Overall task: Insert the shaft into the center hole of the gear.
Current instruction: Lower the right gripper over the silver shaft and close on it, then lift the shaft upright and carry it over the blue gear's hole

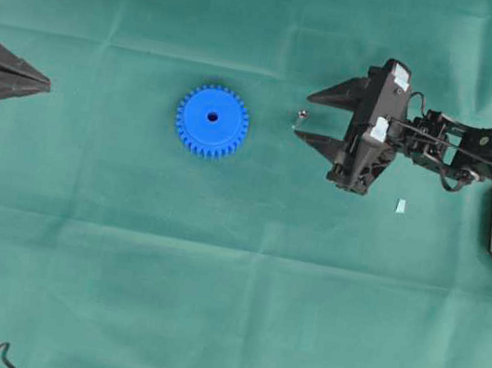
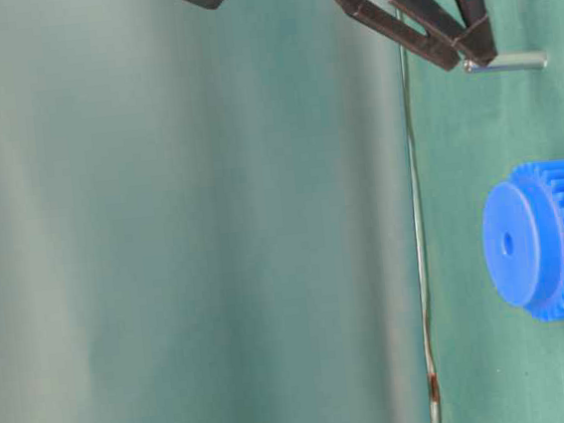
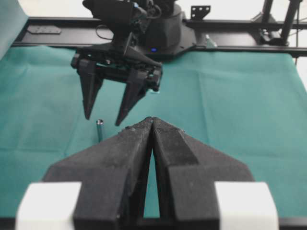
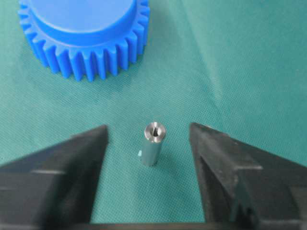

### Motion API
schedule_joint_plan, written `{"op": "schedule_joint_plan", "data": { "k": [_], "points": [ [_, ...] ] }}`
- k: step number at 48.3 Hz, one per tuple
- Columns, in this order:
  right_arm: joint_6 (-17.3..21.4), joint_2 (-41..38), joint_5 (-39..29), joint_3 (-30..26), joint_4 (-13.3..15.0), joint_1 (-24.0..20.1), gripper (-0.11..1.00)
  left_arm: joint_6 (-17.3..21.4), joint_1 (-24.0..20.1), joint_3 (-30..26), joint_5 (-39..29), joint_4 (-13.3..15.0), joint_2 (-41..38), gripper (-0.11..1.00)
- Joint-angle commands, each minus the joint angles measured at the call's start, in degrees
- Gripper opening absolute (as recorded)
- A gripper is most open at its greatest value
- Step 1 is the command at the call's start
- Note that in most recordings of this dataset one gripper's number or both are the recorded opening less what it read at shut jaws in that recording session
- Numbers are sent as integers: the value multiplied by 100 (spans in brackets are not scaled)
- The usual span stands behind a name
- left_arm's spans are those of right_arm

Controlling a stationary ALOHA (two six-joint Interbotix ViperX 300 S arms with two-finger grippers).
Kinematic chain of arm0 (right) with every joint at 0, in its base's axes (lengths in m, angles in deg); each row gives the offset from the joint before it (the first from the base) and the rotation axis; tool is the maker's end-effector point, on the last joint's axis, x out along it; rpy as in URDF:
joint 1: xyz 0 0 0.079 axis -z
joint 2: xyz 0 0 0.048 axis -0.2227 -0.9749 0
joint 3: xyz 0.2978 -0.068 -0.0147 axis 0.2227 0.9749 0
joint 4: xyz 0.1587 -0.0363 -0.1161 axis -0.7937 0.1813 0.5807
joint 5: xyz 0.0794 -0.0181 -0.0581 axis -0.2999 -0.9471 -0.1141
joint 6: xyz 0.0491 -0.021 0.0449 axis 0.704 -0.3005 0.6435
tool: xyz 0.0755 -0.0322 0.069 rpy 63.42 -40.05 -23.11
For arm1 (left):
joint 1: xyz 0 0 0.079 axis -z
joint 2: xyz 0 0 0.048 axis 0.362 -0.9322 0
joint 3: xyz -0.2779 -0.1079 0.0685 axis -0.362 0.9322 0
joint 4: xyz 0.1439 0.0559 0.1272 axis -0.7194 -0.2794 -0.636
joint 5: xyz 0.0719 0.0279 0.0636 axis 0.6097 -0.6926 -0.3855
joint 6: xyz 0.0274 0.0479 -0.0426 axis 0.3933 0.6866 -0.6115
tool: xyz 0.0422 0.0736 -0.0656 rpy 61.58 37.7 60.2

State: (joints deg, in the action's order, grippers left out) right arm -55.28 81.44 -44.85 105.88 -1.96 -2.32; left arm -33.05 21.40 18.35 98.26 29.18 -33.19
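Because the small silvery-grey metal shaft (image 4: 153, 143) stands upright on the green cloth (image 1: 206, 310), at three o'clock from the bright blue toothed plastic gear (image 1: 212, 121), the right gripper (image 1: 301, 114) brackets it, fingers spread, untouched, ready to pinch. Left gripper (image 3: 152, 125) waits pressed together at nine o'clock.

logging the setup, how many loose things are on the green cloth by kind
blue gear: 1
metal shaft, standing upright between the open right gripper fingers: 1
pale blue tape scraps: 2
total: 4
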Motion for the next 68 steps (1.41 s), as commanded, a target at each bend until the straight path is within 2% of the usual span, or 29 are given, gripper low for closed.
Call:
{"op": "schedule_joint_plan", "data": {
  "k": [1, 5, 9, 30, 46, 68],
  "points": [
    [-9, 35, 26, -114, 0, -9, 55, 0, 0, -149, 26, -18, -35, 0],
    [-18, 35, 26, -105, 9, -9, 31, 0, -9, -149, 26, -18, -26, 0],
    [-26, 35, -26, -105, 18, -9, 16, 0, 0, -141, 26, -18, -35, 0],
    [-26, 211, -132, -105, 18, 0, 16, 0, 0, -141, 26, -18, -26, 0],
    [-167, 1169, -1028, -132, 18, 141, 16, 0, 0, -149, 18, -18, -9, 0],
    [-167, 1195, -1178, -211, 18, 105, 16, 0, -18, -149, 26, -18, -9, 0]
  ]
}}
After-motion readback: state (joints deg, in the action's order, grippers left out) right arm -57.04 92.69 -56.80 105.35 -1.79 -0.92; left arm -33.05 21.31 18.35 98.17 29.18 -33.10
